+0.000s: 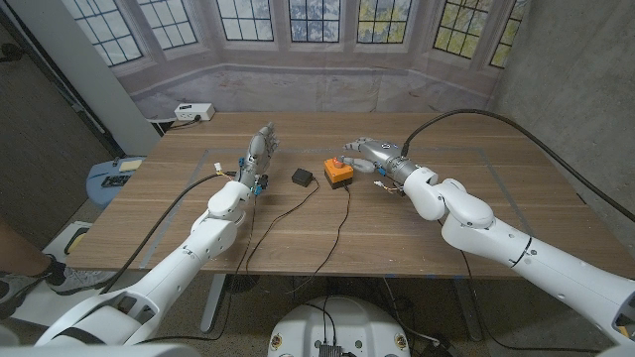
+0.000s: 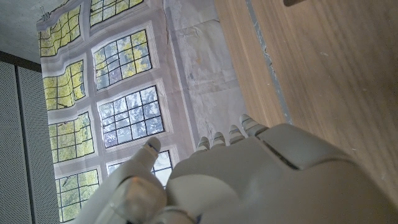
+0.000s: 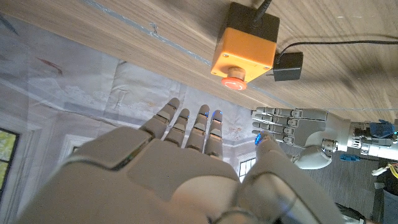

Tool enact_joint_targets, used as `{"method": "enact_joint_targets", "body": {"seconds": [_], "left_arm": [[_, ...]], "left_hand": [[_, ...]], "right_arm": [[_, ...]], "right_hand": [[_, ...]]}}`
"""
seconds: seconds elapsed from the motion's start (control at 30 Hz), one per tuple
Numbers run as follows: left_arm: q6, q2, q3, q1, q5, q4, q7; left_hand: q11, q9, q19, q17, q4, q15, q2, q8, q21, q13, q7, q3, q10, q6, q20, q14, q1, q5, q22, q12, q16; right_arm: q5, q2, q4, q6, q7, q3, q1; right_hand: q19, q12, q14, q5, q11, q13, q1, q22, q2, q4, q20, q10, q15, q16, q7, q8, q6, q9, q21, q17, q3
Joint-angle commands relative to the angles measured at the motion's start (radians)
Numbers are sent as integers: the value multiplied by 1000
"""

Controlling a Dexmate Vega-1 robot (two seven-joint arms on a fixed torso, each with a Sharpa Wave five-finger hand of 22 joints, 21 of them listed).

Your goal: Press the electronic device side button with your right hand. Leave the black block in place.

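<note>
Orange device (image 1: 338, 172) just beside right robot hand (image 1: 363, 152), fingers spread, holding nothing.

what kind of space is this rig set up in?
Likely a lab or test bay, not a real room: the windows look printed on a wrinkled backdrop; a bare wooden table holds a cabled orange device and black block.

Orange device (image 1: 338, 173) beside black block (image 1: 302, 178)
</note>
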Motion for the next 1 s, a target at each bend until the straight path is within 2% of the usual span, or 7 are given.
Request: {"method": "enact_joint_targets", "body": {"seconds": [0.03, 0.27, 0.3, 0.67, 1.0], "left_arm": [[3, -5, 2, -4, -8, 12, -11], [-1, -7, 0, -10, -13, 28, -22], [-1, -7, 0, -11, -14, 30, -22], [-9, -15, -2, -17, -21, 53, -30], [-8, -18, -3, -12, -24, 56, -26]], "left_hand": [[-2, 5, 10, 2, 5, -2, 3, -2, -3, 6, 1, 4, 7, 3, 2, 6, -1, -3, 3, -4, -1], [-2, 5, 10, 2, 5, -2, 3, -2, -4, 6, 1, 5, 7, 3, 2, 6, -1, -3, 3, -4, -1], [-2, 5, 10, 2, 5, -2, 4, -2, -4, 6, 1, 5, 7, 3, 2, 6, -1, -3, 3, -4, -1], [2, 5, 11, 2, 5, -1, 4, -2, -4, 6, 1, 5, 11, 4, 3, 7, -1, -3, 3, -4, -1], [1, 5, 13, 2, 6, 2, 4, -2, -4, 6, 1, 6, 12, 4, 4, 10, 0, -3, 3, -4, -1]], "right_arm": [[-50, 36, 31, -17, 47, -30, 20], [-64, 55, 49, -23, 72, -47, 37], [-67, 57, 50, -25, 76, -49, 39], [-90, 71, 53, -39, 116, -68, 57], [-88, 71, 48, -35, 143, -75, 59]], "right_hand": [[-9, 3, 5, 7, 6, 6, -11, 4, 1, 8, -7, 10, 4, 3, -1, 1, 9, 1, -2, 4, 4], [-18, 2, 5, 8, -1, 6, -16, 4, 1, 11, -6, 10, 5, 2, -2, 1, 11, 1, -3, 4, 3], [-20, 2, 5, 9, -10, 6, -18, 4, 0, 13, -5, 11, 5, 2, -2, 0, 12, 1, -3, 3, 3], [-34, 0, 5, 11, 0, 6, -23, 4, 0, 16, -3, 15, 12, 0, -4, -1, 13, 1, -4, 1, 3], [-41, -2, 6, 13, -2, 6, -26, 4, 0, 17, -5, 15, 14, -2, -3, -3, 15, 1, -3, -2, 5]]}}
